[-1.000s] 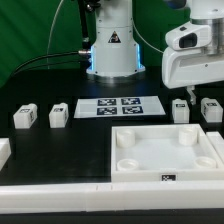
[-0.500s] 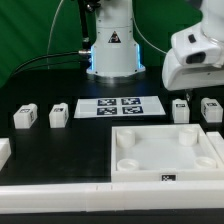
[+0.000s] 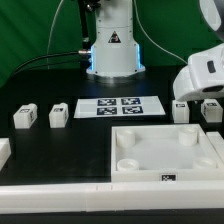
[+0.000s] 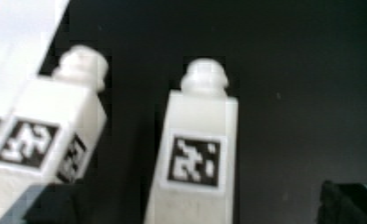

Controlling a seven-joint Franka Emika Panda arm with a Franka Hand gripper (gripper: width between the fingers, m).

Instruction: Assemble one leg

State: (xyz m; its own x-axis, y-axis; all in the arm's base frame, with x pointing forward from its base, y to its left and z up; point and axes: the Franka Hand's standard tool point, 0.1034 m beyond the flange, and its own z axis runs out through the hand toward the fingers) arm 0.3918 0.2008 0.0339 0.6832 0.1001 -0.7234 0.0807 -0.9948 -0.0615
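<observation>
The gripper (image 4: 198, 200) is spread wide. In the wrist view, one dark finger (image 4: 41, 205) shows in one near corner and the other dark finger shows in the other near corner. They are far apart and hold nothing.

The leg (image 4: 201, 130) lies in the gap between the two fingers, and I cannot see either finger touching it. It is a small white block with a round knob on its far end and a black-and-white tag on its face. A second leg (image 4: 55, 115) sits just beside it, close to the first finger. It has a knob and tags too. The two do not touch; a strip of black table (image 4: 313, 90) shows between them.

In the exterior view, the white end of the arm (image 3: 205, 72) hangs low at the exterior view's right. Right under it are an inner leg (image 3: 182, 110), nearer the marker board (image 3: 120, 106), and an outer leg (image 3: 211, 108). I cannot tell which of them is the leg between the fingers.

The big white panel (image 3: 165, 168) with round holes in its corners lies near these two legs, closer to the camera. Two more legs (image 3: 57, 115) sit well apart from them, on the other side of the marker board.
</observation>
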